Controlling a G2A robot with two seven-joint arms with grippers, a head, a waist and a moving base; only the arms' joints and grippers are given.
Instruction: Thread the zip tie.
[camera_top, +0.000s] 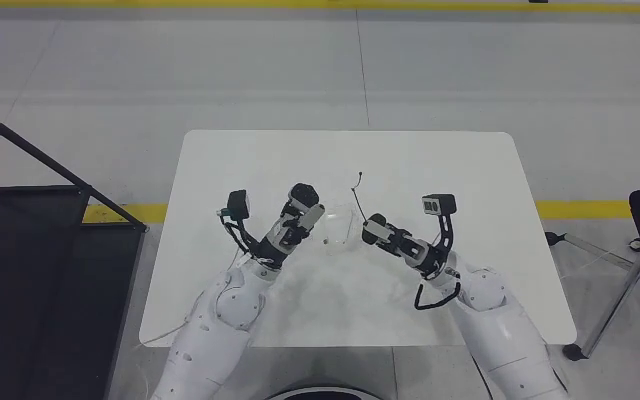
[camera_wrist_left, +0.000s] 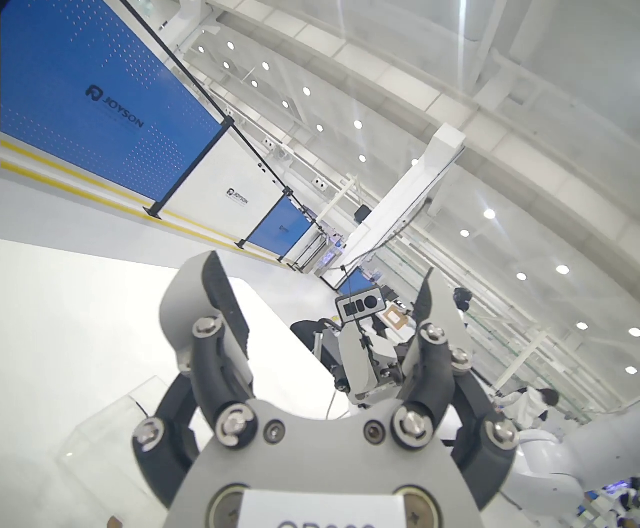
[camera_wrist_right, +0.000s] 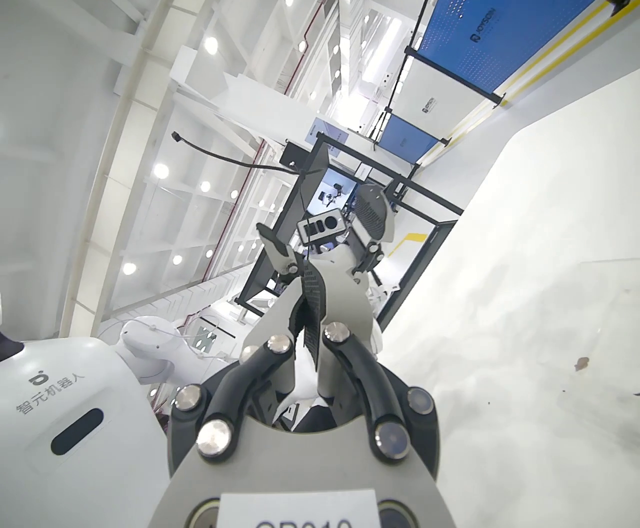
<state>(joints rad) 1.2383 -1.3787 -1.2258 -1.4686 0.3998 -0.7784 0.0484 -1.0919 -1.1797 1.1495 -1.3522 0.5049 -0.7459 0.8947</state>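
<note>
The right gripper (camera_top: 372, 228) is clamped tight on the zip tie (camera_top: 358, 184) — the strip rises just beyond it, above the middle of the table (camera_top: 250, 170) — so the left gripper (camera_wrist_left: 325, 295), jaws wide and empty, should probably close squarely on the free end without bending it.

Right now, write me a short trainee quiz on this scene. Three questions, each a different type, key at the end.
1. Multiple choice: what is the right gripper holding? A) the zip tie B) a screwdriver C) nothing
2. True or false: the left gripper is shut.
3. Short answer: in the top view, what lies on the table between the two grippers?

Key: 1 A. 2 False, it is wide open. 3 A clear plastic box.
</note>
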